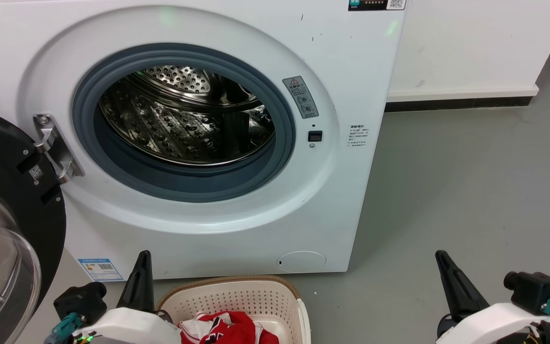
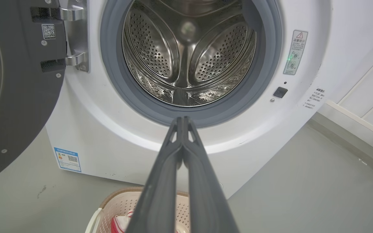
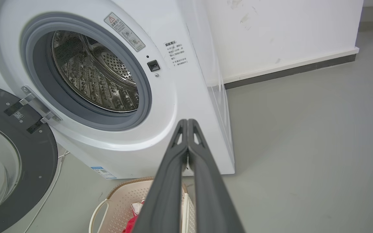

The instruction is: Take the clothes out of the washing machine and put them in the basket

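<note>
The white washing machine (image 1: 342, 67) stands ahead with its black-framed glass door (image 1: 7, 229) swung open to the left. Its steel drum (image 1: 184, 119) shows bare metal with no fabric inside. On the floor in front sits the cream basket (image 1: 237, 294), and red clothes (image 1: 229, 329) with white trim lie in it. My left gripper (image 1: 143, 258) is shut and empty just left of the basket. At the lower right my right gripper (image 1: 442, 258) is also shut and empty over bare floor. Both wrist views show closed fingers (image 2: 183, 121) (image 3: 186, 123) pointing at the machine.
Grey floor (image 1: 470, 191) stretches to the right of the machine up to a white wall with a dark skirting (image 1: 456, 102). The open door takes up the space at the left.
</note>
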Robot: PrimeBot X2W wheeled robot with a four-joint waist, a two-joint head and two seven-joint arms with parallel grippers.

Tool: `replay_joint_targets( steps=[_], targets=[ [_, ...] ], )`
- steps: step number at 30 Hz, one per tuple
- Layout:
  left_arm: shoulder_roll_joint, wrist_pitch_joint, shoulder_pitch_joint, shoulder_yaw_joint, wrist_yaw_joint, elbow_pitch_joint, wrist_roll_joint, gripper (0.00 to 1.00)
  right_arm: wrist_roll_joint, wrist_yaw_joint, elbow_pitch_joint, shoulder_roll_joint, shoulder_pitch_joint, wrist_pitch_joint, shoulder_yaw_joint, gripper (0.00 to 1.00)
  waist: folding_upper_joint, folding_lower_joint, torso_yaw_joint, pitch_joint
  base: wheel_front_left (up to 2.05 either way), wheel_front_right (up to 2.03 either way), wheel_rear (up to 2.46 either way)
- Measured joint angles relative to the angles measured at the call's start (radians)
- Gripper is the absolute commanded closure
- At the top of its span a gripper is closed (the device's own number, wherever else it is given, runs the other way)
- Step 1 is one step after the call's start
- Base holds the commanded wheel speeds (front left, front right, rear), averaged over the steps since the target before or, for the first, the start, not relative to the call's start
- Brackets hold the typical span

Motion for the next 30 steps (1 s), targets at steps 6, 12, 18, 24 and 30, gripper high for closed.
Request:
replay_joint_targets(
  steps=[6, 12, 18, 24, 30],
  targets=[
    [-0.002, 0.019, -0.007, 0.01, -0.011, 0.017, -0.106, 1.0, 0.113, 0.0, 0.019, -0.004, -0.017, 0.0, -0.003, 1.0, 0.0, 0.0, 0.001, 0.002, 0.0, 0.0, 0.0],
    [-0.004, 0.036, -0.021, 0.024, -0.021, 0.03, -0.204, 1.0, 0.215, 0.0, 0.037, -0.008, -0.037, 0.0, -0.009, 1.0, 0.0, 0.0, 0.002, 0.004, 0.0, 0.0, 0.0],
    [-0.008, 0.054, -0.041, 0.035, -0.033, 0.047, -0.325, 1.0, 0.343, 0.0, 0.063, -0.013, -0.056, 0.0, -0.018, 1.0, 0.0, 0.0001, 0.003, 0.008, 0.0, 0.0, 0.0],
    [-0.012, 0.07, -0.044, 0.044, -0.042, 0.06, -0.41, 1.0, 0.432, 0.0, 0.078, -0.015, -0.062, 0.0, -0.025, 1.0, 0.0, 0.0, 0.004, 0.01, 0.0, 0.0, 0.0],
    [-0.015, 0.082, -0.06, 0.056, -0.051, 0.07, -0.489, 1.0, 0.513, 0.0, 0.096, -0.016, -0.076, 0.002, -0.031, 1.0, 0.0, 0.0, 0.005, 0.012, 0.0, 0.0, 0.0]
  ],
)
